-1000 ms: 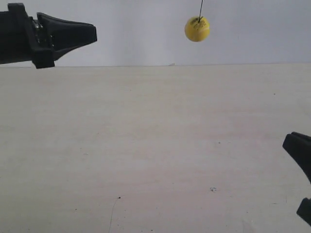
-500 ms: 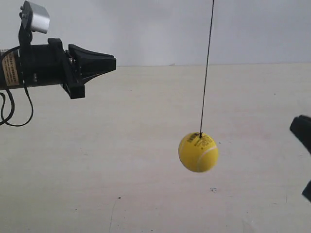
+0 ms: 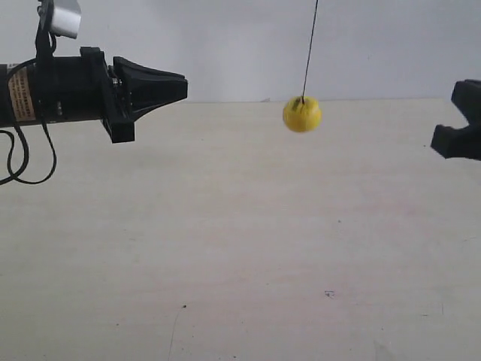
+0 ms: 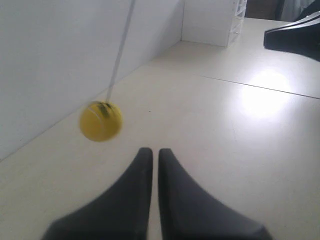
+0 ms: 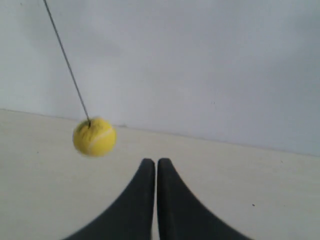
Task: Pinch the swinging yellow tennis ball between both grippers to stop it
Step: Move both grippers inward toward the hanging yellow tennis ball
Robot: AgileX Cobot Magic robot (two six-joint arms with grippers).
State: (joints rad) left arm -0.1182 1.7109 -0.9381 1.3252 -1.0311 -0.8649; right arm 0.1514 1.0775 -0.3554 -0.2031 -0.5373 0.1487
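The yellow tennis ball (image 3: 302, 114) hangs in the air on its thin dark string (image 3: 310, 45), between the two arms and touching neither. The gripper (image 3: 183, 86) of the arm at the exterior view's left points toward it from well to the side, jaws together. At the right edge, the other gripper (image 3: 458, 129) is only partly in frame. In the left wrist view the blurred ball (image 4: 101, 120) floats beyond my shut left gripper (image 4: 151, 150), and the other gripper (image 4: 292, 36) shows far across. My right gripper (image 5: 152, 161) is shut, with the ball (image 5: 94, 136) ahead and off to one side.
A pale table (image 3: 240, 248) spreads below, with a white wall (image 3: 225, 37) behind it. A black cable (image 3: 15, 162) loops under the arm at the exterior view's left. A white lattice frame (image 4: 239, 20) stands at the table's far corner, and a glare patch (image 4: 267, 87) lies on the tabletop.
The ball has swung from low and near the camera to higher and farther away. The arm at the exterior view's right has risen. The arm at the left has edged slightly toward the ball.
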